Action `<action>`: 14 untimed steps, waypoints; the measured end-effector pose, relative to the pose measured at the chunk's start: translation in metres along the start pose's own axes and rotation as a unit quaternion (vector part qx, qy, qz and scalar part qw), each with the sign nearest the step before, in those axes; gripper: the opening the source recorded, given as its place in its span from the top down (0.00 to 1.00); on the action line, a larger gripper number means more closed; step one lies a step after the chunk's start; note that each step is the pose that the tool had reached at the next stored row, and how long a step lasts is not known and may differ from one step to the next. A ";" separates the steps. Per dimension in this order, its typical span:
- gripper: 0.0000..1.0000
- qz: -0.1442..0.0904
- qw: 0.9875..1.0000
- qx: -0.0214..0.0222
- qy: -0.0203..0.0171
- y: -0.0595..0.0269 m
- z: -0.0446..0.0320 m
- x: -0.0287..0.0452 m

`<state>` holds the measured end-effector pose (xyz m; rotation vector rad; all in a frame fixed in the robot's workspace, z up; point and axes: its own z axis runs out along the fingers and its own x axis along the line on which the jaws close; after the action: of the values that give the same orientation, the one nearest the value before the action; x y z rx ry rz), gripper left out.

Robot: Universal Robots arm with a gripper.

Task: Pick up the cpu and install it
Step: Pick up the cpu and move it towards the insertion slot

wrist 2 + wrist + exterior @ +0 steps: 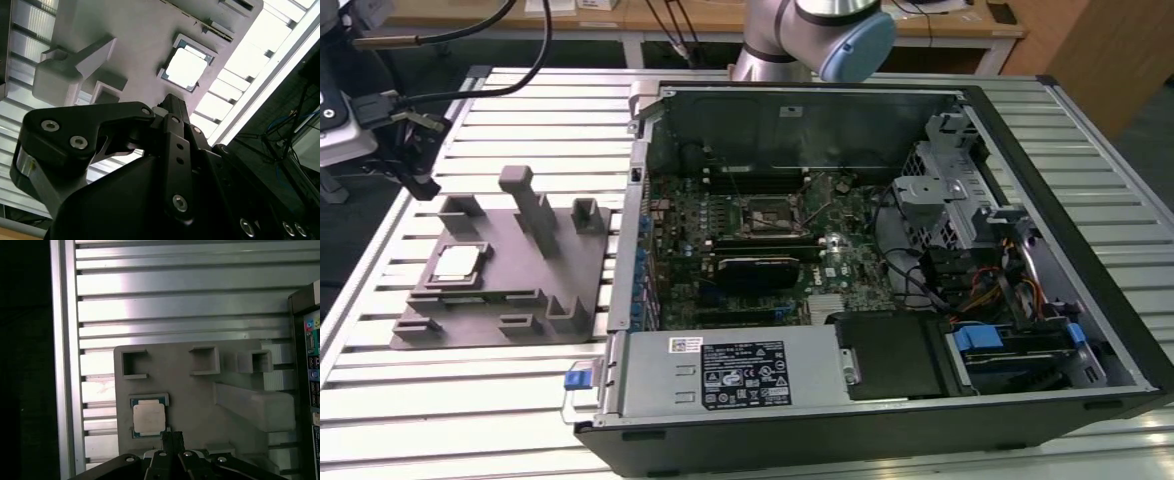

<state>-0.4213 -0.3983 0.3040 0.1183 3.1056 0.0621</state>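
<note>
cpu [148, 418] in grey fixture [200, 390] recess, hand [172, 436] near it, slatted table [175, 305]

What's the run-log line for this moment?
stage: pre-grasp | end effector: shut, empty, hovering near cpu | cpu: lying in grey fixture, not yet picked | computer case: open

Your exterior view looks down over the table [494, 400]. Both wrist views sit close above its grey fixture [195, 400], shared by all.

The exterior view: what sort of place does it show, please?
Probably a robotics lab bench: an open black desktop computer case lies on a ribbed aluminium table, beside a grey plastic fixture plate holding the small silvery square cpu.
</note>
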 end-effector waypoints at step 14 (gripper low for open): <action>0.89 0.000 1.000 0.000 0.000 -0.0012 0.0141 0.0080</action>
<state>-0.4288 -0.3983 0.2896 0.1184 3.1057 0.0621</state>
